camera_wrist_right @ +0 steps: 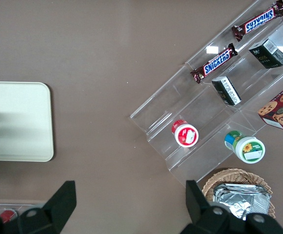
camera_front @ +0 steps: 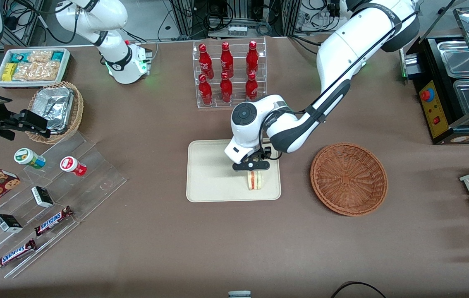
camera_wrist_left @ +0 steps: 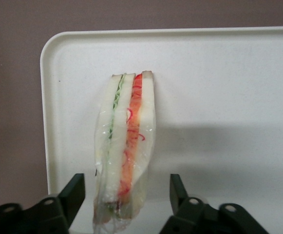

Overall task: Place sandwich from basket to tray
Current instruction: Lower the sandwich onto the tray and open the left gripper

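One sandwich (camera_wrist_left: 124, 146) on tray (camera_front: 209, 174), hand (camera_wrist_left: 126, 202) apparently open.

counter (camera_front: 143, 248): brown cloth cover | farther from camera: metal rack frames with cables (camera_front: 234, 16) | light: even, soft shadows

My claw (camera_front: 251, 166) hangs open above the sandwich (camera_front: 254, 180), apparently standing on edge on the cream tray (camera_front: 209, 174), frame centre; the wicker basket (camera_front: 348, 178) sits empty beside it.
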### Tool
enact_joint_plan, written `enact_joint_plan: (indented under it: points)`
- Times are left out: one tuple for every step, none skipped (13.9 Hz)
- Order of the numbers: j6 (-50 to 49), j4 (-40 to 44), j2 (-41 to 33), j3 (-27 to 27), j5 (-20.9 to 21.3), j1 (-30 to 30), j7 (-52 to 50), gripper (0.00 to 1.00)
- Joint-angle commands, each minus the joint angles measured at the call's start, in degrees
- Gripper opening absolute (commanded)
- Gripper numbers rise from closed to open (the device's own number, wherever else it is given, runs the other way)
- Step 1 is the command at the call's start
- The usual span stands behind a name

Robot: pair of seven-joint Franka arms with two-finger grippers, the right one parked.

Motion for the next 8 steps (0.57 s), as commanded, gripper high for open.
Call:
enact_joint_plan:
  points:
    - [-1.44, 3.16, 0.48, -0.34, -2.27, -0.65, -1.15, 1.00]
    - [-1.88, 3.17, 0.13, -0.34, -2.36, -0.65, -1.15, 1.00]
    - [-2.32, 3.17, -0.66, -0.34, -2.45, -0.65, -1.15, 1.00]
    - [-3.71, 3.17, -1.36, -0.43, -2.45, -0.65, -1.15, 1.00]
    - [-5.21, 3.17, -2.41, -0.69, -2.63, -0.65, -0.97, 1.00]
    - [-6.79, 3.17, -3.47, -0.87, -2.80, -0.56, -0.97, 1.00]
    - [-8.20, 2.99, -4.78, -0.96, -3.07, -0.30, -0.89, 1.00]
    - [-9.43, 2.82, -6.62, -1.22, -5.16, -0.04, -0.45, 1.00]
